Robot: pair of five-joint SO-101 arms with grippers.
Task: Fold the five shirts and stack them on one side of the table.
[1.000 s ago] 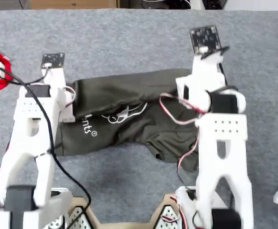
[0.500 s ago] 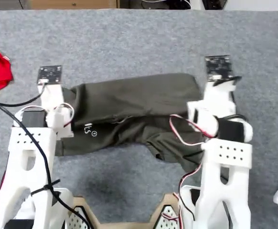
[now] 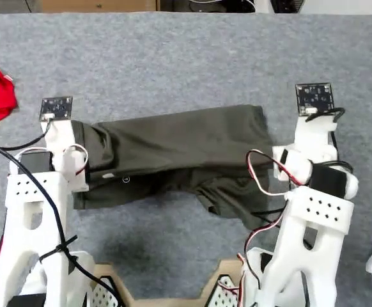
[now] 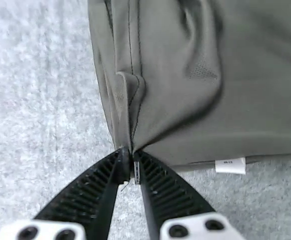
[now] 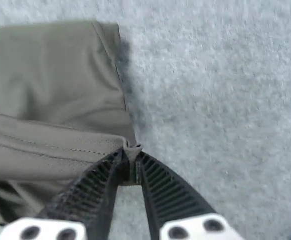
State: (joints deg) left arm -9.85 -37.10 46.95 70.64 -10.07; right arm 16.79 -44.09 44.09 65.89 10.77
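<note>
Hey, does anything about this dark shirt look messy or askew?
Yes. The olive shirt is stretched between the left hand and right hand, but its near right part sticks out as a rumpled, bunched flap, so the fold looks uneven.

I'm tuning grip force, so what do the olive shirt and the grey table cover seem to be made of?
The olive shirt looks like a thin, smooth, matte knit, perhaps synthetic: it drapes in soft creases and shows stitched hems. The grey table cover seems to be felt or short-pile carpet, with a fuzzy, speckled surface.
</note>
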